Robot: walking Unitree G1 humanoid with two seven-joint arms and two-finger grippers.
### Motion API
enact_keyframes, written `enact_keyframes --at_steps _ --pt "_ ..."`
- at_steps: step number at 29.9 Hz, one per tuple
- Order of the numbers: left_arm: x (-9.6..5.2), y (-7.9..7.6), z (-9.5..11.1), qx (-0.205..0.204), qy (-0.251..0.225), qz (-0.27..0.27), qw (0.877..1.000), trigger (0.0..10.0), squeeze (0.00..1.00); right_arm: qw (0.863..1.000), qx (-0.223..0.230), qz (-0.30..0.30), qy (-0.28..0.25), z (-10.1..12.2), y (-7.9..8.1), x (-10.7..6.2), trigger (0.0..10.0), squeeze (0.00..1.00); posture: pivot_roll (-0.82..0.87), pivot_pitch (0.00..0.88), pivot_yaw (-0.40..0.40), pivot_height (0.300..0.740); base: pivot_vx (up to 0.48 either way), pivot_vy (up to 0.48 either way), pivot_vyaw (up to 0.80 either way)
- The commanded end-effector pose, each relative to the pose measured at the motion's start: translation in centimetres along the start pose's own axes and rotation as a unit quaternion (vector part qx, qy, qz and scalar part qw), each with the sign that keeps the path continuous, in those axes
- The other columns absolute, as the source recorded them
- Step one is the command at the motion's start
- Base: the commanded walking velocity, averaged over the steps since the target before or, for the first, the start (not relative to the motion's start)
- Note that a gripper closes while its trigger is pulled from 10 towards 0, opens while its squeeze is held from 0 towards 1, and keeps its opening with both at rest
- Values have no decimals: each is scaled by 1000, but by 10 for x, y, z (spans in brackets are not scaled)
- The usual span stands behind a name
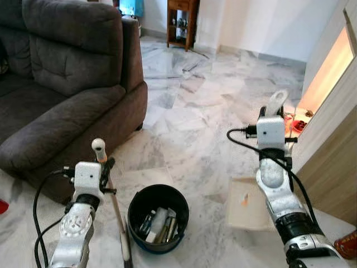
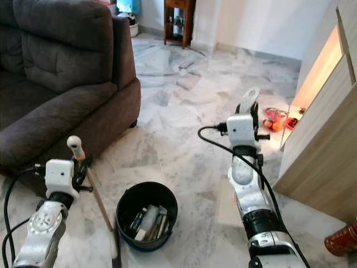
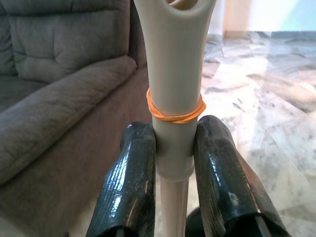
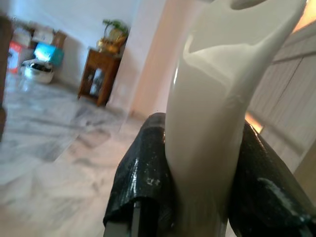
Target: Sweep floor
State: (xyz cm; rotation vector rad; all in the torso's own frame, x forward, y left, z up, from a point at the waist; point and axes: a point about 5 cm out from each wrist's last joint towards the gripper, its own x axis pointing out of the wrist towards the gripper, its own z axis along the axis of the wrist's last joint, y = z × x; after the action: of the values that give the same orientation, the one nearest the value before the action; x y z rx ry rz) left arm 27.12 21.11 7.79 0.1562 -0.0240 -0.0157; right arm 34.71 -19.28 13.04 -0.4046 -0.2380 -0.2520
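Closest to me, the left gripper (image 3: 174, 163) is clenched on the broom handle (image 3: 173, 89): its two black fingers (image 3: 129, 187) press the pale shaft from either side, just below an orange rubber band (image 3: 174, 112) wound round it. The wrist camera shows that band and the hollow cap at the top of the handle; from the head view they are small but can still be made out, and the knob (image 1: 99, 146) simply pokes up above the fingers while the thin shaft (image 1: 115, 206) slants down to the marble floor (image 1: 189, 117).

Just beside that shaft, toward the right arm, sits a black bucket (image 1: 139, 204) holding a jumble of packets and scraps (image 1: 159, 223).

The right gripper (image 4: 197, 168) is likewise clamped on the dustpan handle (image 4: 212, 113), a smooth cream piece wedged between its fingers (image 4: 143, 177) and rising well past them. From the head view the handle (image 1: 275, 104) sticks up above the wrist, and the flat dustpan tray (image 1: 245, 206) lies on the floor below the forearm with a small orange speck (image 1: 245, 199) on it; the wrist camera shows none of that tray.

Beyond the left fingers stands the dark grey sofa (image 1: 61, 84). Beyond the right fingers runs a wooden cabinet wall (image 1: 334, 156) with red items (image 2: 274, 118) on the floor by it. Farthest off, a small wooden side table (image 1: 182, 22) stands against the white wall.
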Motion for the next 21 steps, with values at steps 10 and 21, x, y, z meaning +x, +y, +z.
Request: enact_keyframes --at_steps 10,21 --pt "-16 4 -8 1 14 1 1000 10000 0 994 47 50 80 -40 6 -23 10000 0 108 0 -49 740 0 0 0" --pt "-18 4 -11 6 18 -2 1000 10000 0 991 55 64 107 -57 2 -37 10000 0 101 0 -41 740 0 0 0"
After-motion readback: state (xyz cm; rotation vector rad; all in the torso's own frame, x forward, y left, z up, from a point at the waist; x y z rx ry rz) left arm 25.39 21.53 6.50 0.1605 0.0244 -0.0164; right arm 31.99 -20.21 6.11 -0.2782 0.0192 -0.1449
